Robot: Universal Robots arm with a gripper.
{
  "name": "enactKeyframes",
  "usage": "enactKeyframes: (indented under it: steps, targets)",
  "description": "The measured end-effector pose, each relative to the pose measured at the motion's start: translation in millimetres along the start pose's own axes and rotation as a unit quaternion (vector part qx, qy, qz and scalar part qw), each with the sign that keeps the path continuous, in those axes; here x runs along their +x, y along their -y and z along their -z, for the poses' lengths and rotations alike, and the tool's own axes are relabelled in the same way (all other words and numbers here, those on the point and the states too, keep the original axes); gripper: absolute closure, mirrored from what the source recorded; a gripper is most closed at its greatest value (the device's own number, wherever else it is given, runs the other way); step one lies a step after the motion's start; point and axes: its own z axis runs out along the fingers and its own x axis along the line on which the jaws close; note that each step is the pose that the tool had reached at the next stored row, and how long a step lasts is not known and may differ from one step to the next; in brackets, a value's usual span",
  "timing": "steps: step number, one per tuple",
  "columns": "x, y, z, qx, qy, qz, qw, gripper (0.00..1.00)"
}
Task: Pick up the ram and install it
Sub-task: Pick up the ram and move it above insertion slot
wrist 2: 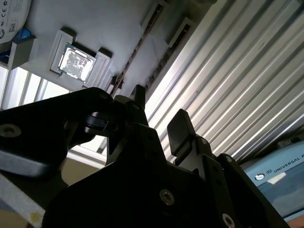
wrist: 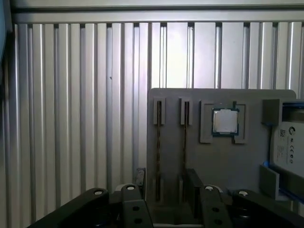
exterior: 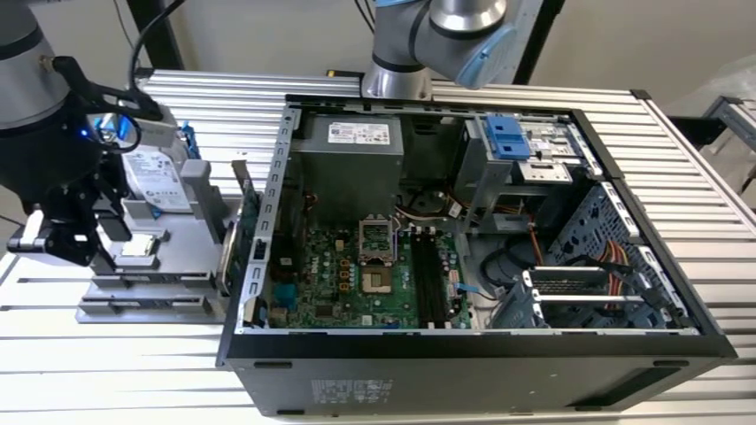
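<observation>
Gripper [wrist 2: 159, 111], jaws apart, by the gray holder [wrist 2: 118, 28] — silver chip [wrist 2: 75, 61] seated in it.

A silver-grey arm [exterior: 21, 66] with black cables [exterior: 151, 37] carries a matte black gripper [wrist 2: 159, 111] studded with round screws [wrist 2: 164, 195].

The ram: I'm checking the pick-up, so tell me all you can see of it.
Two ram sticks show in the first wrist view: thin, dark, edge-on, seated in parallel slots of the grey holder, beside the square silver chip. The open gripper hangs close by them, gripping neither.
</observation>
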Motion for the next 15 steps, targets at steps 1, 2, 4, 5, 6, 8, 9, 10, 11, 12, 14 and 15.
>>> enactKeyframes:
  steps: [1, 2, 4, 5, 6, 8, 9, 10, 11, 12, 14, 15]
  targets:
    - [0.0, 0.3, -0.9, 0.0000, -0.0001, 0.000, 1.0000, 0.00]
    - [-0.1, 0.6, -2.0, 0.0000, -0.0001, 0.000, 1.0000, 0.00]
    - [-0.2, 1.3, -3.9, 0.0000, -0.0002, 0.000, 1.0000, 0.00]
    - [-0.2, 1.8, -4.8, -0.0001, -0.0003, 0.000, 1.0000, 0.00]
    - [-0.2, 2.2, -5.7, -0.0001, -0.0004, 0.000, 1.0000, 0.00]
    - [-0.4, 2.6, -7.8, 0.0000, -0.0005, 0.000, 1.0000, 0.00]
    - [-0.4, 2.8, -8.8, 0.0000, -0.0006, -0.001, 1.0000, 0.00]
    - [-0.4, 2.9, -9.8, -0.0001, -0.0008, -0.003, 1.0000, 0.00]
    - [-0.5, 3.0, -10.8, -0.0002, -0.0009, -0.005, 1.0000, 0.00]
    - [-0.5, 3.0, -11.8, -0.0003, -0.0011, -0.006, 1.0000, 0.00]
    - [-0.6, 3.1, -13.7, -0.0004, -0.0014, -0.009, 1.0000, 0.00]
    - [-0.7, 3.2, -14.7, -0.0004, -0.0015, -0.009, 1.0000, 0.00]
